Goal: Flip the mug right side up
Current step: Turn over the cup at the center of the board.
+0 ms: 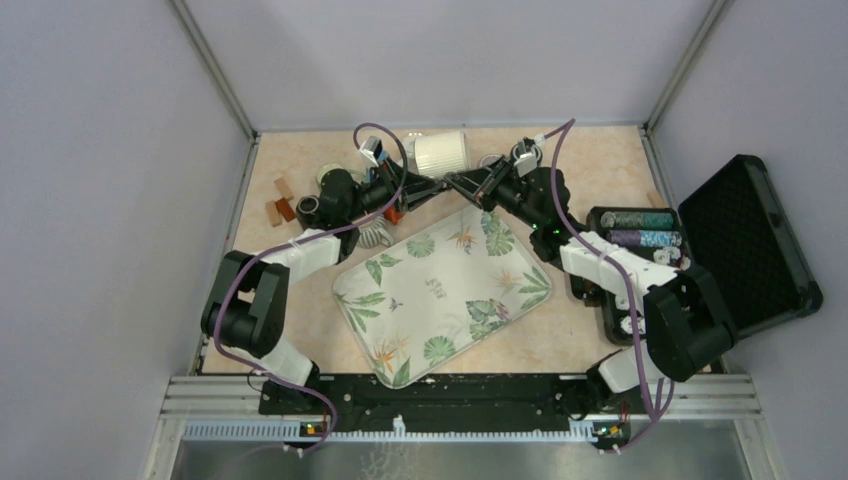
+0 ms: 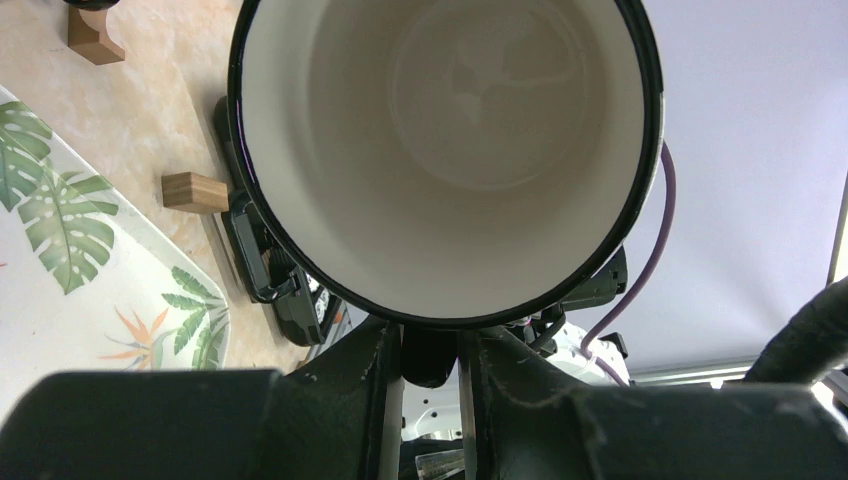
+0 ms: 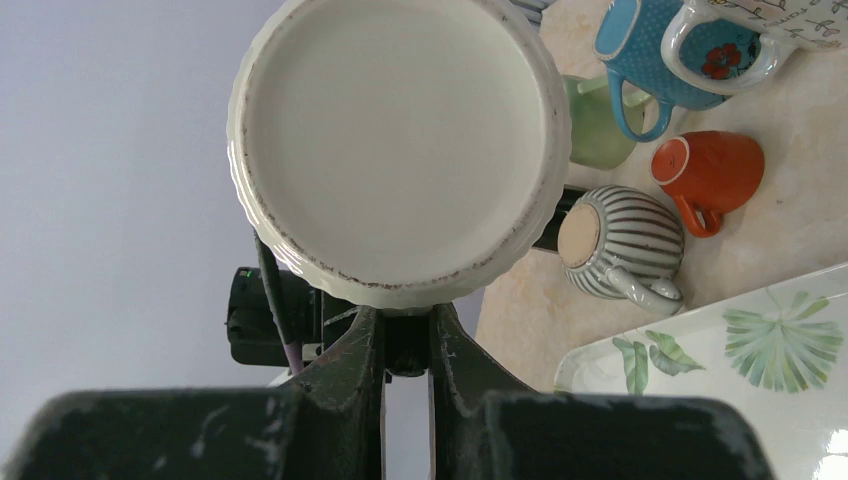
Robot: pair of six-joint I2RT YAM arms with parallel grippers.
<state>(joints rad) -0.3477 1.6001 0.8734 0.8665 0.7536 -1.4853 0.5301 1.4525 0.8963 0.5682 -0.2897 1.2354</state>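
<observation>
Reference: the leaf-print tray (image 1: pixel 440 300). Just beyond its far edge, 2 grippers meet nearly tip to tip. The left gripper (image 2: pixel 430 345) has its fingers almost together, pinching a dark part under the rim of the white ribbed mug (image 1: pixel 441 152). The right gripper (image 3: pixel 405 340) is closed at the base edge — any hold cannot be told. The mug lies on its side just past them — mouth toward the left arm, base toward the right.

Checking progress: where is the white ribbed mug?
Top view, far centre: the white ribbed mug is sideways beyond the left gripper and right gripper, behind the leaf-print tray.
</observation>
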